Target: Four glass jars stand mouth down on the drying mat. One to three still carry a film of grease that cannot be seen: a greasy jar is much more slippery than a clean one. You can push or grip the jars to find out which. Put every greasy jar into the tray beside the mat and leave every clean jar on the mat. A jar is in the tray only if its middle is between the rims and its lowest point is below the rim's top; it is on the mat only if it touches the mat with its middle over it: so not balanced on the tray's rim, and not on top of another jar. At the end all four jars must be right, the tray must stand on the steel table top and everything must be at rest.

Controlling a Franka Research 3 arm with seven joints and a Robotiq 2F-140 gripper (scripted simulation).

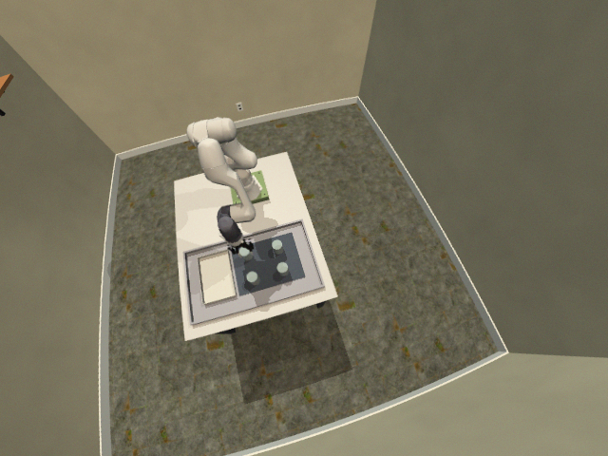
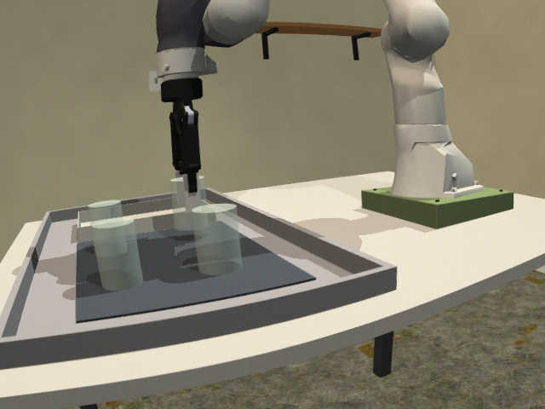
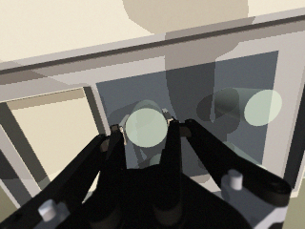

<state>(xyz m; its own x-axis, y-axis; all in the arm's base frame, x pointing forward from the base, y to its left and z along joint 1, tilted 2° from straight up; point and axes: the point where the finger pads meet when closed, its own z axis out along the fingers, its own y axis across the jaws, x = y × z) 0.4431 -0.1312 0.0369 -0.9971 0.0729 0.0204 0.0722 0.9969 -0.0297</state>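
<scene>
Three clear glass jars stand mouth down on the dark drying mat [image 1: 294,251] [image 2: 185,290] [image 3: 111,93], and a fourth is held just above it. My gripper [image 1: 242,248] [image 2: 192,185] [image 3: 147,117] points straight down and is shut on the back-left jar [image 1: 244,253] [image 2: 185,206] [image 3: 146,128], which is held raised just over the mat corner nearest the tray. Its base is a little above the mat. The other jars are at the back right [image 1: 277,244] [image 3: 262,108], the front left [image 1: 252,277] [image 2: 218,242] and the front right [image 1: 282,268] [image 2: 117,255]. The cream tray [image 1: 218,278] [image 3: 43,129] lies beside the mat, left of the held jar in the overhead view.
Mat and tray sit inside a grey raised-rim steel top [image 1: 313,267] [image 2: 307,283] on the white table. The robot's green base [image 1: 263,188] [image 2: 439,206] stands behind it. A wall shelf [image 2: 317,28] hangs behind the arm.
</scene>
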